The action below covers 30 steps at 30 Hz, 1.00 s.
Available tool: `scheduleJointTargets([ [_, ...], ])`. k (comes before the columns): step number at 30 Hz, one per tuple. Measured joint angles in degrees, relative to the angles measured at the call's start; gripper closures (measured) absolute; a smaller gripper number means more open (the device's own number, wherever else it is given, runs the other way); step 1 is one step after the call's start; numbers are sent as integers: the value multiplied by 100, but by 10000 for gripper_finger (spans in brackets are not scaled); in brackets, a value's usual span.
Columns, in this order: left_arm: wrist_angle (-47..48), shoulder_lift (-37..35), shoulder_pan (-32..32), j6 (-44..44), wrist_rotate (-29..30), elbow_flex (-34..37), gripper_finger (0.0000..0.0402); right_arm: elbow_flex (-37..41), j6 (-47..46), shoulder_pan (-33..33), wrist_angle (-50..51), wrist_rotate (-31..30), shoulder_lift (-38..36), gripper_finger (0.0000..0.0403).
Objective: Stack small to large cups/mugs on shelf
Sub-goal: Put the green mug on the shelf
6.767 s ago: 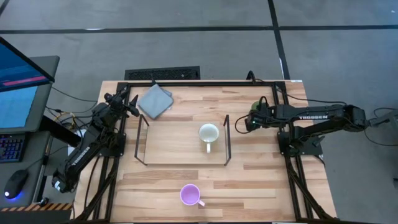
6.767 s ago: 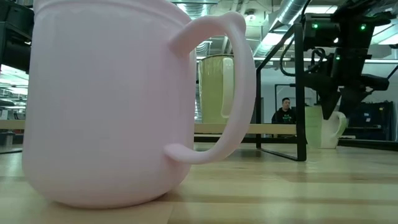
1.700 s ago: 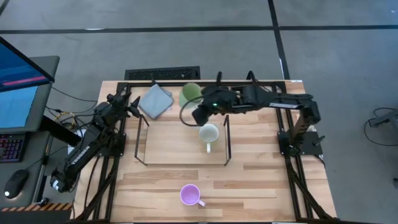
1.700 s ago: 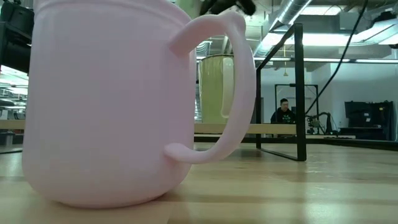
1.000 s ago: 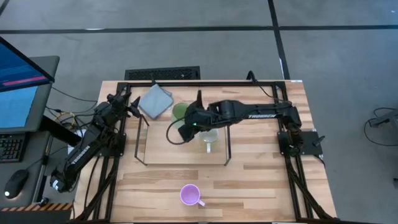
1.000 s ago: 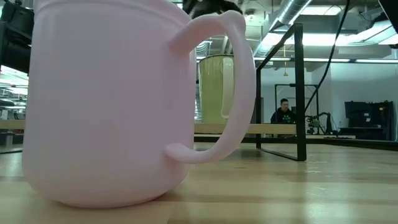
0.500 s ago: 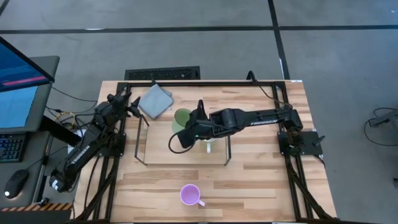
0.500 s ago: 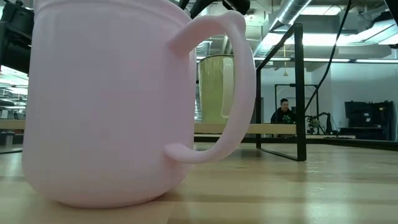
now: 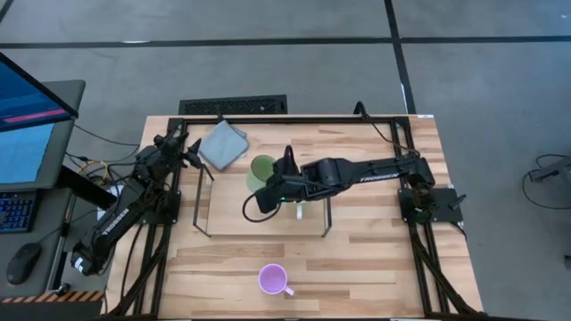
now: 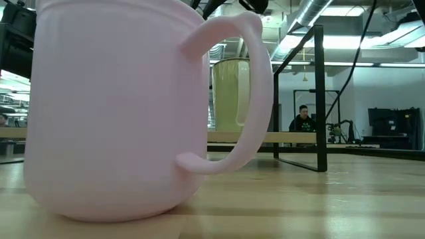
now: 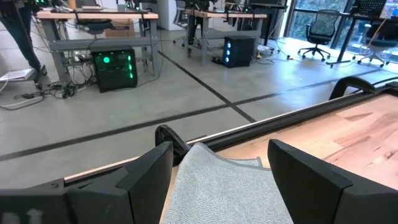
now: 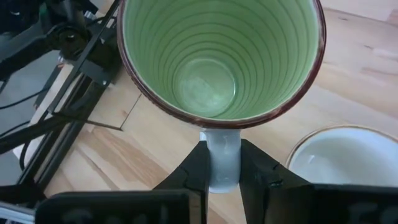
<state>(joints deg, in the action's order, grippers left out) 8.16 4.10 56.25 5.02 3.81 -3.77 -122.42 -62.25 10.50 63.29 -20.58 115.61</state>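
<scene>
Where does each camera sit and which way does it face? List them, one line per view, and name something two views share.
High: overhead, looking straight down on the table; both arms show, the right gripper over the shelf.
Low: at tabletop height, looking level across; purple mug fills it.
Left wrist: past open left gripper at the cloth and room.
Right wrist: down past the right gripper, shut on the green mug handle; cream mug beside.
Shared: green mug, in high and right wrist.

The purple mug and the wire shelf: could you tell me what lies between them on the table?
Nothing does: in the high view only bare wood lies between the purple mug and the shelf.
</scene>
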Motion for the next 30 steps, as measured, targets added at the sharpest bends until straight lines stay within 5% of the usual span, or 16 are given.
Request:
scheduleJointTargets([
  [30,2,0,-2,4,1,0,148,157,981,-1313,-405,-14,240,333],
])
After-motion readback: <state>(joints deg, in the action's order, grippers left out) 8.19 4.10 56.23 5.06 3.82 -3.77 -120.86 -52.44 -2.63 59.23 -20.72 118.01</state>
